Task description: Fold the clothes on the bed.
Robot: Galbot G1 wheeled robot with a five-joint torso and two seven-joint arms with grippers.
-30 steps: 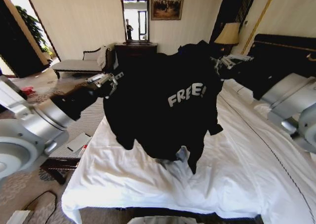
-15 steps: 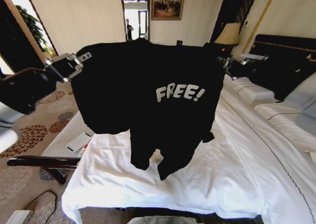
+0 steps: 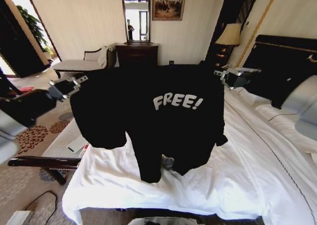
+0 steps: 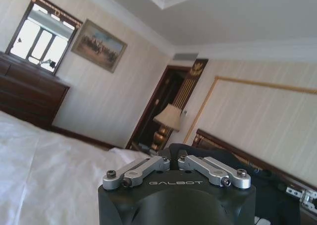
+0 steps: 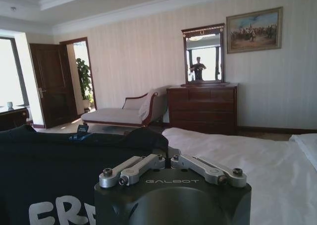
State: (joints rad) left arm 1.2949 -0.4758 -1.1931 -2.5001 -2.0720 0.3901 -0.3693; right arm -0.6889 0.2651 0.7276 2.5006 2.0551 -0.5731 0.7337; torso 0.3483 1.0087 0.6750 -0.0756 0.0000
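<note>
Here left gripper [image 3: 75, 84] and right gripper [image 3: 221, 75] clamping black T-shirt [image 3: 163, 121], holding it spread, hanging above bed [image 3: 257, 175].

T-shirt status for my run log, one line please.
left gripper: shut on T-shirt | right gripper: shut on T-shirt | T-shirt: spread between them, hanging above bed, lettering facing head camera

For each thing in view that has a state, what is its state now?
T-shirt: held up, spread between both grippers, hem hanging above the bed.
Left gripper: shut on one shoulder.
Right gripper: shut on the other shoulder.
Bed: made, white duvet rumpled.
</note>
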